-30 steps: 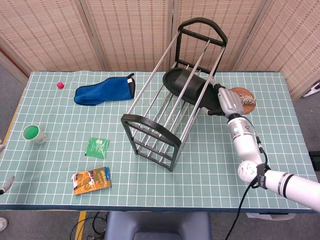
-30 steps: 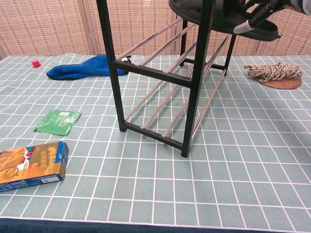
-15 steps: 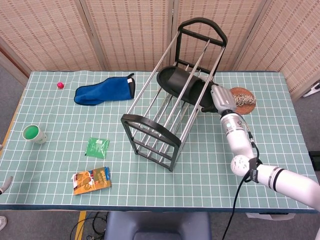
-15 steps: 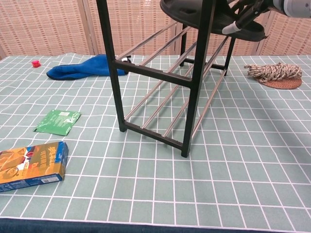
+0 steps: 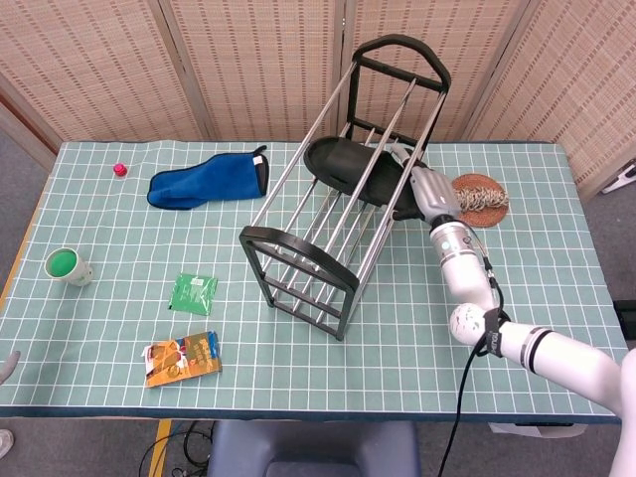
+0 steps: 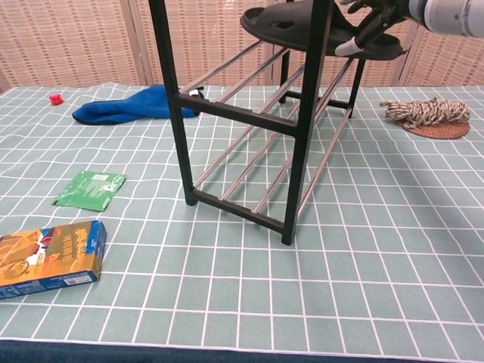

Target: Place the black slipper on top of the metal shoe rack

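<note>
The black slipper hangs in the air at the far right part of the metal shoe rack. The rack's upper rails cross in front of it in the head view. My right hand grips the slipper's right end. In the chest view the slipper shows behind the rack's front post, above the middle rails, with my right hand on it at the top right. A grey sliver that may be my left hand shows at the left edge, too small to read.
A blue mitt and a small red object lie at the back left. A green cup, a green packet and a snack box lie at the front left. A rope coil on a mat sits right of the rack.
My right hand has carried the slipper leftward, further in among the rack's rails. The grey sliver at the left edge has shrunk.
</note>
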`<state>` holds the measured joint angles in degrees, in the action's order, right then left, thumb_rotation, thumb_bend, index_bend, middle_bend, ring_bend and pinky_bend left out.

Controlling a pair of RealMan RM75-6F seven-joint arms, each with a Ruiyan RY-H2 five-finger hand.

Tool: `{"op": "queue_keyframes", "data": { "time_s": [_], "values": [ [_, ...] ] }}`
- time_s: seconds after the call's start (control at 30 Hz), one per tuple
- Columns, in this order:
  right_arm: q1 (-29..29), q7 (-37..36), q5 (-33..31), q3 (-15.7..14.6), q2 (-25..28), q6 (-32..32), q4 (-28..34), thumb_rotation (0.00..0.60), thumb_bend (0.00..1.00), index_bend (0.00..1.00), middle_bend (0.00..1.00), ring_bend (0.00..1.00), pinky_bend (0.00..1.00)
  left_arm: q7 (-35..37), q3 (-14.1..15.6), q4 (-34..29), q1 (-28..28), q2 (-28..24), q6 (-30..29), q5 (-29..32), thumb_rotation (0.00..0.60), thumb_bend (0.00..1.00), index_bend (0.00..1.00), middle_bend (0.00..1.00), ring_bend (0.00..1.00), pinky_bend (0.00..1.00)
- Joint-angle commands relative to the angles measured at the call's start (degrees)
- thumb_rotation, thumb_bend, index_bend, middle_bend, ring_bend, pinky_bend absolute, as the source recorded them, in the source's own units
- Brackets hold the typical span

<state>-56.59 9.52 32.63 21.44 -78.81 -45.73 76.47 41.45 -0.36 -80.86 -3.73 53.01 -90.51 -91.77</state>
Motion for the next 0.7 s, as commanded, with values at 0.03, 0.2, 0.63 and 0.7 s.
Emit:
{"op": "queue_keyframes", "data": {
  "time_s": [0.03,0.2,0.63,0.7],
  "values": [
    [-0.25,-0.49,0.7,0.15,-0.88,0.04,-1.09,0.6,0.23,0.0,0.04,0.12,0.45,0.37,0.0,0.26,0.12,-0.01,-0.24,0.01,0.6,0.38,0.04,0.0,0.0,0.0],
    [-0.33,-0.86,1.2,0.24,-1.45,0.38,-2.02,0.6,0.23,0.0,0.03,0.1,0.44,0.85,-0.01,0.56,0.12,-0.01,-0.3,0.03,0.6,0.38,0.04,0.0,0.0,0.0],
    [-0.32,-0.02,1.75,0.18,-1.0,0.02,-0.88,0.6,0.21,0.0,0.0,0.02,0.32,0.84,0.07,0.76,0.16,0.1,-0.64,-0.23,0.6,0.38,0.04,0.0,0.0,0.0],
    [-0.09,0.27,1.68,0.26,-0.39,-0.61,0.35,0.6,0.21,0.0,0.0,0.0,0.27,0.86,0.05,0.76,0.13,0.11,-0.63,-0.22,0.6,0.38,0.04,0.0,0.0,0.0]
  ]
}}
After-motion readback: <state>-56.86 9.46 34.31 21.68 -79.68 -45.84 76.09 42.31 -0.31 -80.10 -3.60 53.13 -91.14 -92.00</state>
